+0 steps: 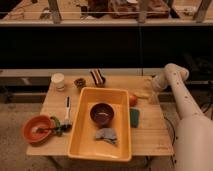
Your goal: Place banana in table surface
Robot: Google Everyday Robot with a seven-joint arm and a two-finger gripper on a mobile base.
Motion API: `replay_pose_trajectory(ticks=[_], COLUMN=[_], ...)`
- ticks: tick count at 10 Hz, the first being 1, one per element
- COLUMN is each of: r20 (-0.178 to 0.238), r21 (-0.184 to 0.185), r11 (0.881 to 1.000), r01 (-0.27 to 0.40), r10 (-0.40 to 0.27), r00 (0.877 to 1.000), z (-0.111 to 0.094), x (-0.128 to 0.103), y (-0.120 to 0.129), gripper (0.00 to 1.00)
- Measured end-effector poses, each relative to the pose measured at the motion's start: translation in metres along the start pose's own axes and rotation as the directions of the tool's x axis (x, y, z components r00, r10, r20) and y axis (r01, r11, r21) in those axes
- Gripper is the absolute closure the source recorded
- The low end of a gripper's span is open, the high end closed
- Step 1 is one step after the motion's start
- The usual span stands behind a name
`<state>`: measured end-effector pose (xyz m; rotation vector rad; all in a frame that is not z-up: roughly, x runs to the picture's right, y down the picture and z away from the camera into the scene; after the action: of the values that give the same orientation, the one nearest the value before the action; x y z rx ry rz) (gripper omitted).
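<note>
Banana (143,94) on table surface (150,135) beside spread jaws

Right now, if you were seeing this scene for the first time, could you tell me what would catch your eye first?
The large yellow tub in the middle of the wooden table surface, holding a dark bowl and a grey cloth, stands out most. Next comes the white arm at the right, its gripper over the table's far right edge beside the small banana.
</note>
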<state>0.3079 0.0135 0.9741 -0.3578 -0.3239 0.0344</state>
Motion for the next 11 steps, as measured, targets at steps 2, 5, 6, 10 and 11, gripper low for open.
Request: replay_pose_trajectory(ticks=[2,5,6,10,11], r20=[-0.023,-0.074,-0.08,-0.083,-0.091], r21=[-0.018,-0.035,-0.037,-0.113,-0.135], r11=[0.999,0.991,0.989,0.98,0.977], r01=[-0.033,-0.127,-0.144,-0.163,-0.165], r10=[0.032,0.124,0.14,0.154,0.153], r00=[0.999,0.99,0.987,0.984,0.984], z=[0.004,0.004,0.002,0.006,0.006], x=[0.003,0.001,0.003,0.0,-0.001], y=[0.005,0.013,0.017,0.018,0.019], gripper=[0.2,0.2,0.2,0.2,0.2])
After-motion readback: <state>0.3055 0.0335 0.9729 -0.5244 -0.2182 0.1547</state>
